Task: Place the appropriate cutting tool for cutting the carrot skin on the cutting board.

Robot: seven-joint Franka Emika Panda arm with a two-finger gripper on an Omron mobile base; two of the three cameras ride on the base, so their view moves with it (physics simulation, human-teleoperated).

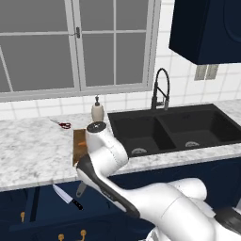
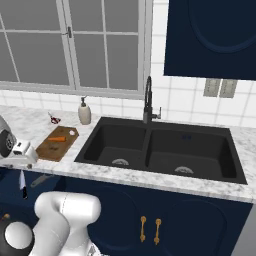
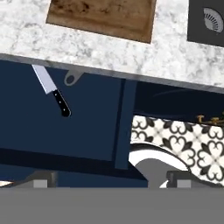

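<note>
The grey peeler (image 3: 73,78) lies in the open blue drawer below the counter's front edge, its looped end showing; it is also visible as a grey sliver (image 1: 81,189) (image 2: 42,180). The brown cutting board (image 3: 100,15) (image 1: 78,147) (image 2: 56,142) lies on the marble counter just behind it. The orange carrot (image 1: 82,143) (image 2: 59,139) rests on the board. My gripper (image 3: 111,180) hangs above the counter edge, open, with nothing between its fingers and well apart from the peeler.
A black-handled knife (image 3: 52,89) (image 1: 66,196) (image 2: 22,182) shows beside the peeler below the counter edge. Red-handled scissors (image 1: 62,124) (image 2: 54,120) and a soap dispenser (image 1: 97,109) stand behind the board. The black double sink (image 1: 174,129) lies right of the board.
</note>
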